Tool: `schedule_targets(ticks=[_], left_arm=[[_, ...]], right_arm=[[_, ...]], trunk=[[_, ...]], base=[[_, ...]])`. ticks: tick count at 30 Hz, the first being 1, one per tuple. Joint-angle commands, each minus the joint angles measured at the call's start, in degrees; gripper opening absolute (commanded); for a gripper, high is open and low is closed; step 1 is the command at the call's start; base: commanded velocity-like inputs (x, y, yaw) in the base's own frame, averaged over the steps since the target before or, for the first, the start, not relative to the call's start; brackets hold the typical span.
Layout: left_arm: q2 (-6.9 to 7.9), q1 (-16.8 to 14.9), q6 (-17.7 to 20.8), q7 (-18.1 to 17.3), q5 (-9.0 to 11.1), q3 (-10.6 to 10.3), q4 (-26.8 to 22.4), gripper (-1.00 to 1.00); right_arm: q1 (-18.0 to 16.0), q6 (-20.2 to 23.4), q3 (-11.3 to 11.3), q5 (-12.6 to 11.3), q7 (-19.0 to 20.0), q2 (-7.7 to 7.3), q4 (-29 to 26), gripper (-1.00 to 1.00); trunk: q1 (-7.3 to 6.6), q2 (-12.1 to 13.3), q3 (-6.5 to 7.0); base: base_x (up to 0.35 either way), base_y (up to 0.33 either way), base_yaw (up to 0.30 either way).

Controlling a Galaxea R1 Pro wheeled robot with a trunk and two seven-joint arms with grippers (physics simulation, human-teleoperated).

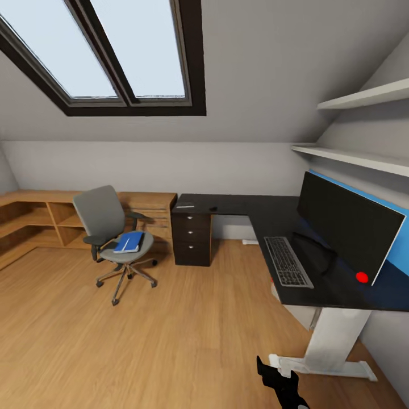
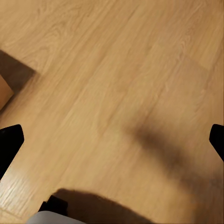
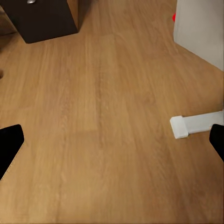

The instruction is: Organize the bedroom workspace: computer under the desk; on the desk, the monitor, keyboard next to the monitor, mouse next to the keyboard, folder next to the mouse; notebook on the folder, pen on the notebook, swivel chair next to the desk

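Attic bedroom, light wood floor [image 1: 170, 341]: flat bright blue folder [image 1: 129, 242] is lying on the grey swivel chair [image 1: 113, 233], well ahead-left of both wide-open grippers, left arm sitting nearer, black right gripper [image 1: 278, 380] low.

Blue folder [image 1: 130, 242] flat on grey swivel chair [image 1: 113, 238], far left of right gripper [image 1: 281, 382], keyboard [image 1: 287, 261] before monitor [image 1: 346, 226] on black surface [image 1: 272, 216] ahead
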Motion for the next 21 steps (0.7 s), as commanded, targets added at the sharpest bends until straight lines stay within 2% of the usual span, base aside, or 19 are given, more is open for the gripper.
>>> schedule_targets(ticks=[1,13,21], left_arm=[[0.06,0.0,-0.2,-0.1,0.6,-0.4,0.0,1.0],[-0.17,0.0,-0.2,-0.2,0.5,-0.4,-0.1,1.0],[-0.51,0.0,-0.2,-0.1,0.5,-0.5,0.0,1.0]], right_arm=[[-0.1,-0.2,0.1,-0.6,0.5,0.04,0.1,1.0],[-0.1,-0.2,0.1,-0.6,0.6,0.38,0.1,1.0],[-0.1,-0.2,0.1,-0.6,0.6,0.46,0.1,1.0]], trunk=[[0.04,0.0,-0.06],[0.04,0.0,-0.06],[0.04,0.0,-0.06]], base=[[0.304,0.123,0.0],[0.319,0.103,0.0],[0.329,0.031,0.0]])
